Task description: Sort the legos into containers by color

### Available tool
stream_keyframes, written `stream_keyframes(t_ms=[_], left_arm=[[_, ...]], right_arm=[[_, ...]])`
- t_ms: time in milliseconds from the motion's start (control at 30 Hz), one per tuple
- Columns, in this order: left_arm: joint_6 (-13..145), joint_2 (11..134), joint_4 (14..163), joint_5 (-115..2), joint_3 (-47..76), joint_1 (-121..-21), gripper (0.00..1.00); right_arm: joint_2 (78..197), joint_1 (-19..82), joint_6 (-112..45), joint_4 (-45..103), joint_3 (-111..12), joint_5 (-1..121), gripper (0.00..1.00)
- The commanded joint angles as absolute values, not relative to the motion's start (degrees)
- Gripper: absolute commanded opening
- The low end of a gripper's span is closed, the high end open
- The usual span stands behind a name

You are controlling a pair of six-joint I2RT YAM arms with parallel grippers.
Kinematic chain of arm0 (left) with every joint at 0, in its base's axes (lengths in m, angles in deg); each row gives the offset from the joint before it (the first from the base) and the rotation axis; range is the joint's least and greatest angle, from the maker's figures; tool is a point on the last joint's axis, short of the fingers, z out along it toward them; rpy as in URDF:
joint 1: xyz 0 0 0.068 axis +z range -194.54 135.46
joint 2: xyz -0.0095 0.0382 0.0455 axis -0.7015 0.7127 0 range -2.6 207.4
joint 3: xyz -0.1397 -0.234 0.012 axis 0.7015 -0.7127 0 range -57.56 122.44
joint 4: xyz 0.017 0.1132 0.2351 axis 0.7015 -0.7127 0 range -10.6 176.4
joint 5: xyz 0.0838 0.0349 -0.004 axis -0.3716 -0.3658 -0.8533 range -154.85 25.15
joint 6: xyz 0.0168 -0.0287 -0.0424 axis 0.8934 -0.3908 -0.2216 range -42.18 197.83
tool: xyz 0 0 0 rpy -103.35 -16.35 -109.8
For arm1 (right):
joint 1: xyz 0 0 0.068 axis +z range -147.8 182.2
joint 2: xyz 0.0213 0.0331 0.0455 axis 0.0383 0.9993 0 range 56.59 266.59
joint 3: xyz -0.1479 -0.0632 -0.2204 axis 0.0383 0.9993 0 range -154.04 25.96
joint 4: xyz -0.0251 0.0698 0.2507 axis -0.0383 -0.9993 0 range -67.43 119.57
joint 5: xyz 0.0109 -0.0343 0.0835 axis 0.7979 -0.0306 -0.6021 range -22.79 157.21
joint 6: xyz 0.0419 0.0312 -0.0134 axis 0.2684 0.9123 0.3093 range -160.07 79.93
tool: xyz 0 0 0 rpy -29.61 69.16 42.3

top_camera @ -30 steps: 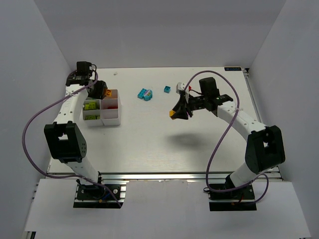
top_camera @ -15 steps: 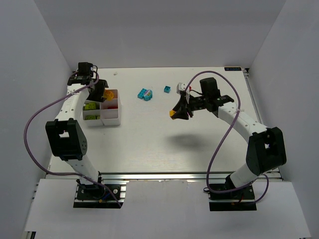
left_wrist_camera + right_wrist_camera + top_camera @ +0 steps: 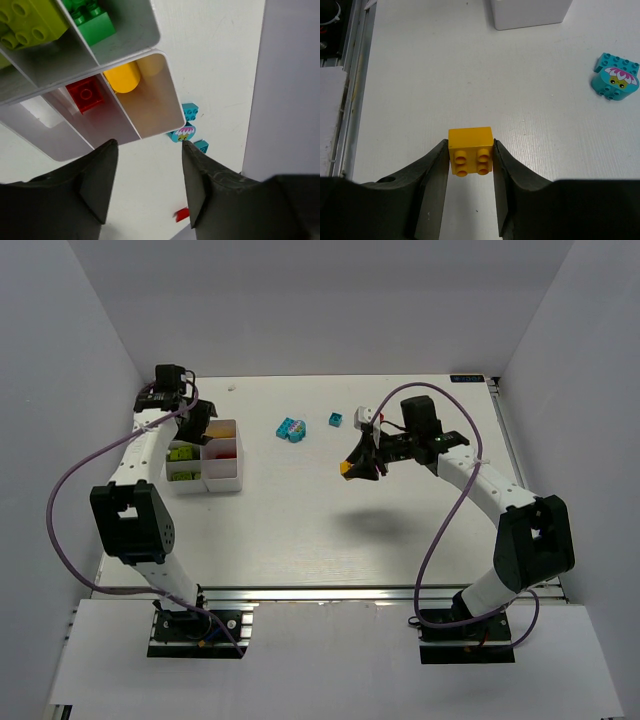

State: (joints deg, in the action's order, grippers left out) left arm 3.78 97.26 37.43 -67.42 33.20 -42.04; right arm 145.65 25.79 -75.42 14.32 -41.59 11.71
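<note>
Left wrist: red, yellow, green legos in tray — left claw parted, empty; right claw clamps brick.

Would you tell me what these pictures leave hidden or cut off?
Top view: the left end effector covers part of the tray.
Left wrist view: the frame edge cuts the lime brick; a finger half hides a red piece.
Right wrist view: the top edge cuts off the tray; fingers cover the yellow brick's sides.
</note>
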Motion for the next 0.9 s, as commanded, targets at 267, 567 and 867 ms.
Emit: stream_keyframes(t_ms=[267,567,867], left_arm=[[24.8,71.1,64.4,-49.8,8.2,-41.8,0.48],[33.3,51.8,54.5,-59.6,1.2,-41.6,0.71],[34.6,38.2,42.5,-73.1,4.5,-41.6,0.79]], right_arm=[[146.0,32.0,-80.3,22.8,-44.0,13.1,0.0],[158.4,44.3,-62.8,51.4,-54.1,34.7,0.0],[190.7,50.3,-55.8,59.2,-89.2,45.0,0.0]])
